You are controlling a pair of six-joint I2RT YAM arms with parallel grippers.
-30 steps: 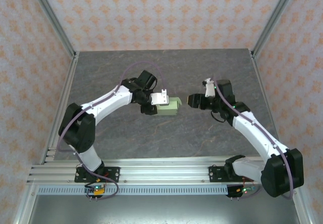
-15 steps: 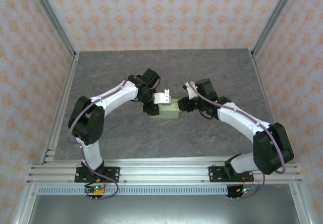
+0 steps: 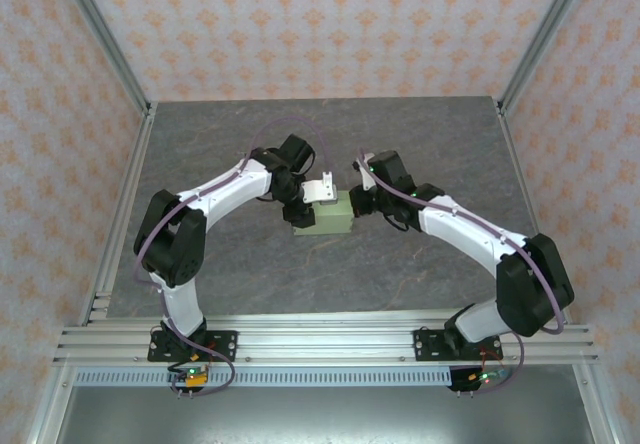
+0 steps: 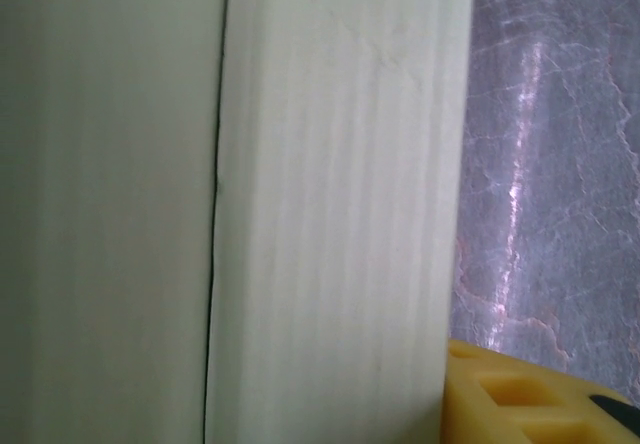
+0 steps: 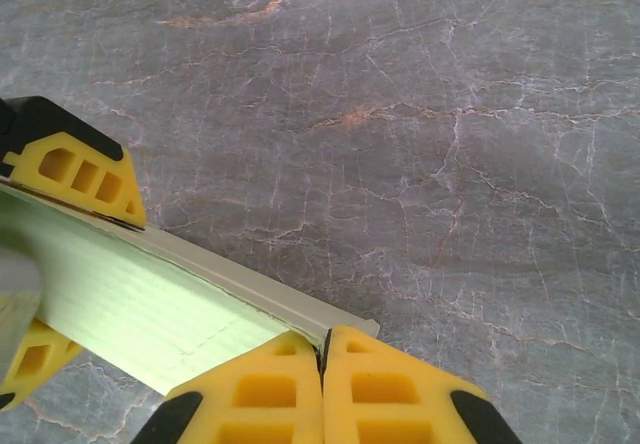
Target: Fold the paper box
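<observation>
paper box [image 3: 330,216] sitting mid-bench [image 3: 250,274] | left tool [image 3: 308,207] at its 9 o'clock, grasping it | right tool [image 3: 358,202] at 3 o'clock, clenched, tips touching its edge | card looking light, thin, creasing easily; judging folds safest to grip | right wrist view showing fingertips [image 5: 400,389] meeting; overhead hiding this
</observation>
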